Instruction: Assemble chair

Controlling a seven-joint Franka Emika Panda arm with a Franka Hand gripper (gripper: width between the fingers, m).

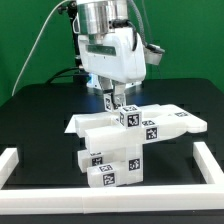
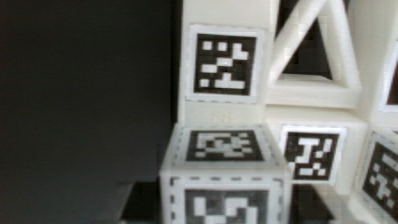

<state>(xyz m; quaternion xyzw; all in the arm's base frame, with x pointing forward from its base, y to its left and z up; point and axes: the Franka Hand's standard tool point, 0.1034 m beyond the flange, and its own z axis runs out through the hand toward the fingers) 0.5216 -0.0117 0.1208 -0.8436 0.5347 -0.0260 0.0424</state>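
Green curtains back a black matte surface point(image 1: 30, 120) edged by a white rail point(image 1: 20, 160). Toward its front edge, near the middle, stands the chair point(image 1: 125, 145), a cluster of matte white blocky tagged parts. Directly above it the hand point(image 1: 113, 100) is clenched on a small tagged white block. These parts look rigid, light and smooth, best pinched across flat opposite faces.

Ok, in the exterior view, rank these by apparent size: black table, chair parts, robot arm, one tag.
1. black table
2. chair parts
3. robot arm, which looks close to the chair parts and is cropped by the frame's top, so this pair is unsure
4. tag on a chair part, clearly smallest
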